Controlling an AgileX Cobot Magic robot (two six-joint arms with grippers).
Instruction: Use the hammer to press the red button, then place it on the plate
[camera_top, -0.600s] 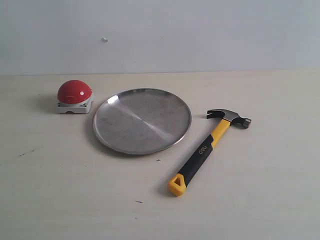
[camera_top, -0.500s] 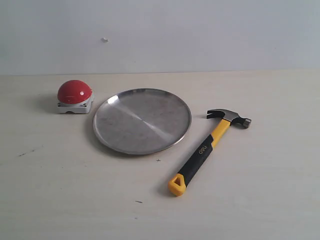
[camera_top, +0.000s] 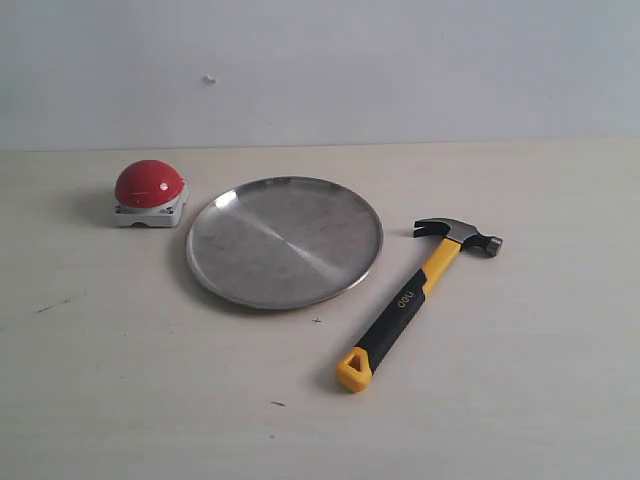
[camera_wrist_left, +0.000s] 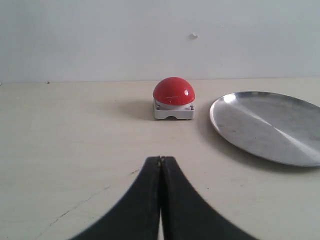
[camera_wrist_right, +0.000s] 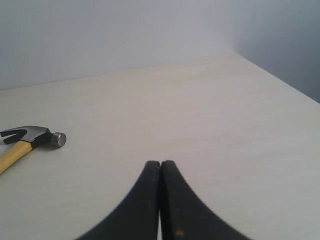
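hammer (camera_top: 408, 298) lies flat on the table (camera_top: 520, 400), right of the plate (camera_top: 285, 240), close to its rim but not touching. nothing is gripping it. the dark head points toward the wall (camera_top: 400, 70) and the handle runs diagonally down to the yellow loop at the near end. grip is black, the neck under the head is yellow. the right wrist view catches only the head and a bit of yellow handle (camera_wrist_right: 31, 137) at the frame edge, well off from the claw.

plate sits mid-table, bare, nothing on it. the left wrist view shows part of it (camera_wrist_left: 270, 127).

red button (camera_top: 150, 184) is on the plate's other side, just beside the rim with a small gap. dome is up on its grey base. in the left wrist view it sits ahead of the claw (camera_wrist_left: 173, 92), well apart.

left gripper (camera_wrist_left: 160, 160): fingers pressed together, no gap, holding nothing, over bare table.
right gripper (camera_wrist_right: 160, 163): same, fingers shut tight and empty.

neither arm shows in the exterior view. a few small dark scuffs (camera_top: 317, 321) mark the tabletop, and there's one speck on the wall (camera_top: 209, 79).
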